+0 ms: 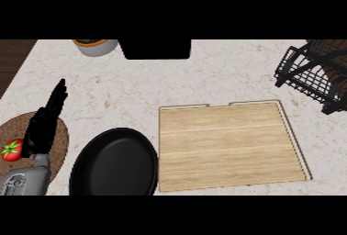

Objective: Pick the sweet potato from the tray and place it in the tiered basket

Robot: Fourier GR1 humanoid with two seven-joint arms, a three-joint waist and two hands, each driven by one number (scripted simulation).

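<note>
A light wooden tray [230, 147] lies flat on the counter at centre right, and its top is bare. No sweet potato shows anywhere in the head view. The black wire tiered basket [313, 75] stands at the far right edge, partly cut off. My left hand [44, 126] rests at the left side with its fingers straight and pointing up, holding nothing. My right hand does not appear in this view.
A black round pan [115, 163] sits just left of the tray. A red tomato [11, 149] lies on a brown woven mat [62, 137] at the left edge. A grey pot [95, 47] and a black box [156, 48] stand at the back.
</note>
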